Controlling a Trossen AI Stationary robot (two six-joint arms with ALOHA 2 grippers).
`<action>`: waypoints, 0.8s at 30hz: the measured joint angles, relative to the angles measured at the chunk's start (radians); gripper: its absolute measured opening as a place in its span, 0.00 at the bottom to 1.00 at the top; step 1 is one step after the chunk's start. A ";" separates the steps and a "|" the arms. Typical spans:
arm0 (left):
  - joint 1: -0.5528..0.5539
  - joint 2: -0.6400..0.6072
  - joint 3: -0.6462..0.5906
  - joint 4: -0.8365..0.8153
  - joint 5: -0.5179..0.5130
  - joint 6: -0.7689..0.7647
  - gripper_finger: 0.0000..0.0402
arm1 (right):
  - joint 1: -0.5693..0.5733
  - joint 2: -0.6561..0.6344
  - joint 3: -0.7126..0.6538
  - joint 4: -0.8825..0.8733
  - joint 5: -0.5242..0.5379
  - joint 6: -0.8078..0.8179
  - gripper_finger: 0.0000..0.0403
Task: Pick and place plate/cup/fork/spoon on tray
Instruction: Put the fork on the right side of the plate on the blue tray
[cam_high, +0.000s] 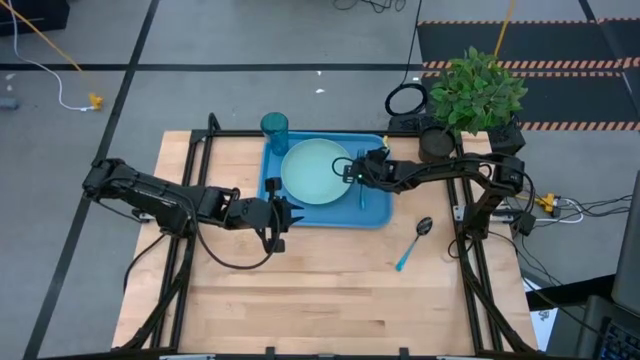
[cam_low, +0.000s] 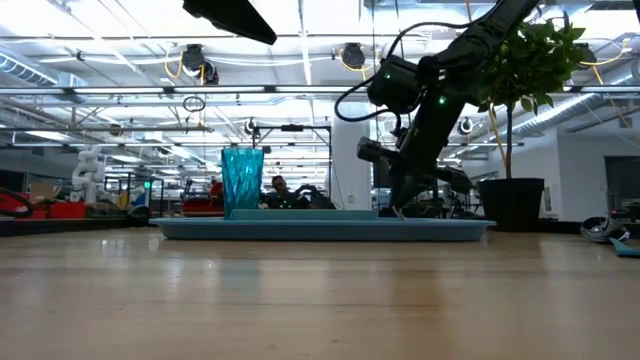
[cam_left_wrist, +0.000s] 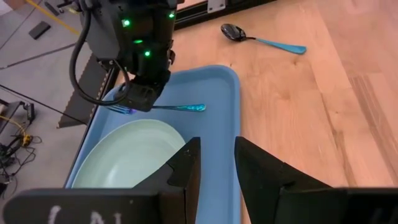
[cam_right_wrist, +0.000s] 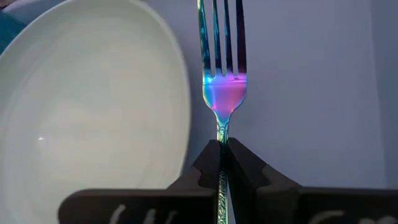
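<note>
Right hand, fork, tray

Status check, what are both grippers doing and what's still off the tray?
Right gripper shut on the fork, over the tray beside the plate. Left gripper open, idle at tray's near edge. Cup on tray; spoon on table. Nothing in the way.

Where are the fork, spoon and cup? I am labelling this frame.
fork (cam_right_wrist: 222, 93): right wrist view, on the neck just below the tines.
spoon (cam_high: 423, 227): high view, on the dark bowl.
cup (cam_low: 242, 180): low view, on the middle of its side wall.
</note>
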 joint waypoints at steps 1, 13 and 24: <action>0.000 0.000 0.000 0.000 0.000 0.000 0.25 | -0.004 0.000 0.000 -0.001 0.000 -0.006 0.00; 0.000 0.000 0.000 0.001 0.000 0.001 0.25 | -0.011 0.029 0.001 0.014 -0.001 -0.015 0.00; 0.000 0.000 0.000 0.007 0.001 0.003 0.25 | -0.050 0.136 0.003 0.132 -0.071 -0.024 0.00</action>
